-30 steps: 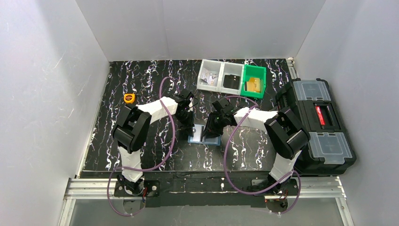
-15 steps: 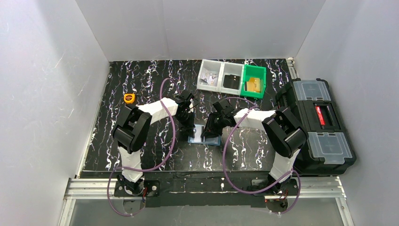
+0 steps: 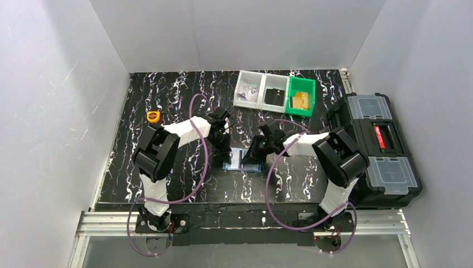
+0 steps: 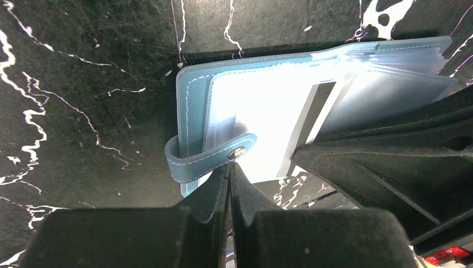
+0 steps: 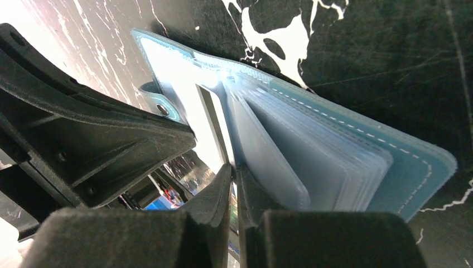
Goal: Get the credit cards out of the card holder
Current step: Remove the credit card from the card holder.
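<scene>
The dusty-blue card holder lies open on the black marbled table, its clear sleeves fanned up. My left gripper is shut and empty, its tips against the holder's near edge just under the snap strap. My right gripper stands over the open holder from the right, its jaws pinched on the lower edge of a white credit card with a dark stripe. That card still sits partly among the sleeves. In the top view the left gripper and right gripper meet over the holder.
Two clear bins and a green bin stand at the back of the table. A black toolbox lies along the right edge. A yellow tape measure rests at the left.
My right gripper has dropped lower onto the open holder and its jaws have closed in on the card. The left gripper and the holder have stayed in place.
</scene>
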